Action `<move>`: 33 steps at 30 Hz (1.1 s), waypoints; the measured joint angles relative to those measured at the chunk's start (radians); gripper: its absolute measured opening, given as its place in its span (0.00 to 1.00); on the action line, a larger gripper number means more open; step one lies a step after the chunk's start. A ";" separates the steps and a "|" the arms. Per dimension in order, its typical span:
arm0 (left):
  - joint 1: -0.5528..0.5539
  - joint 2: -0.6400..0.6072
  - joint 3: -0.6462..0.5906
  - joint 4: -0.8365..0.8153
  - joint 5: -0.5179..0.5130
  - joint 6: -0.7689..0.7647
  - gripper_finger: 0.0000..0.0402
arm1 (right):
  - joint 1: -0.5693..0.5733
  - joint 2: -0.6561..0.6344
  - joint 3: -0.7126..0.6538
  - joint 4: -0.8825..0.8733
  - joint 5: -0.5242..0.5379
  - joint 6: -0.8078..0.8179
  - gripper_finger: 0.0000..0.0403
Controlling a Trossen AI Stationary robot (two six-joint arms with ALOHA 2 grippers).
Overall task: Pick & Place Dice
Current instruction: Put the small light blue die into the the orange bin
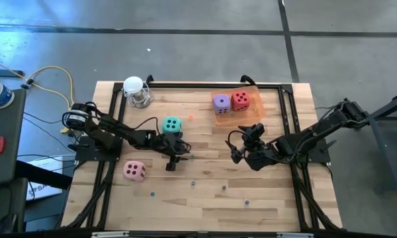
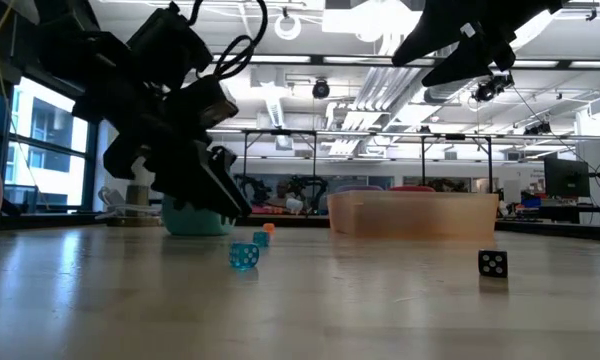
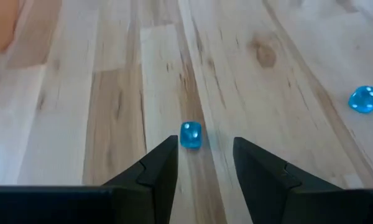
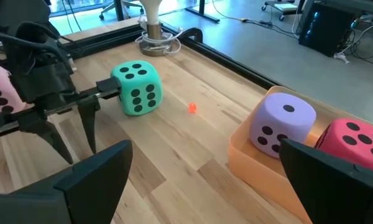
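High view: soft teal die [image 1: 172,124] beside left fingers [image 1: 173,162], both pairs parted, empty.

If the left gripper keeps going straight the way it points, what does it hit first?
Most likely the small blue die: in the left wrist view it lies just ahead of the left gripper, roughly centred between its parted fingers. Beyond it only bare table shows. Depth is hard to judge.

Teal die [image 1: 172,124], pink die [image 1: 134,171], purple die [image 1: 221,102] and red die [image 1: 240,100] bear dark pips; the tray [image 1: 251,116] at upper right looks translucent orange.
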 joint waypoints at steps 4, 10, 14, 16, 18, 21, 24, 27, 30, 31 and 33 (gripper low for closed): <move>0.003 0.009 0.001 0.009 0.000 0.002 0.37 | 0.000 0.000 0.000 0.004 0.000 0.000 0.99; 0.003 0.066 0.002 0.094 0.024 0.005 0.37 | 0.000 0.004 0.000 0.004 0.002 -0.002 0.99; 0.009 0.085 0.002 0.117 0.036 0.001 0.37 | 0.000 0.004 0.000 0.005 0.001 -0.004 0.99; 0.012 0.084 0.002 0.120 0.040 -0.003 0.37 | 0.000 0.004 0.000 0.005 0.000 -0.004 0.99; 0.017 0.084 0.002 0.121 0.040 -0.003 0.37 | 0.000 0.004 0.000 0.005 0.001 -0.004 0.99; 0.019 0.090 0.002 0.126 0.040 0.001 0.37 | 0.000 0.004 0.000 0.007 0.001 -0.004 0.99; 0.020 0.110 0.002 0.134 0.036 0.003 0.37 | 0.000 0.004 0.000 0.010 0.005 -0.004 0.99; 0.020 0.145 0.005 0.163 0.029 0.000 0.37 | 0.000 0.004 0.000 0.016 0.007 -0.006 0.99; 0.021 0.177 0.005 0.203 0.048 -0.014 0.37 | 0.000 0.004 0.000 0.019 0.007 -0.008 0.99; 0.025 0.180 0.005 0.208 0.052 -0.018 0.37 | 0.000 0.004 0.000 0.019 0.008 -0.008 0.99; 0.035 0.187 0.005 0.222 0.072 -0.025 0.37 | 0.000 0.004 0.000 0.019 0.007 -0.008 0.99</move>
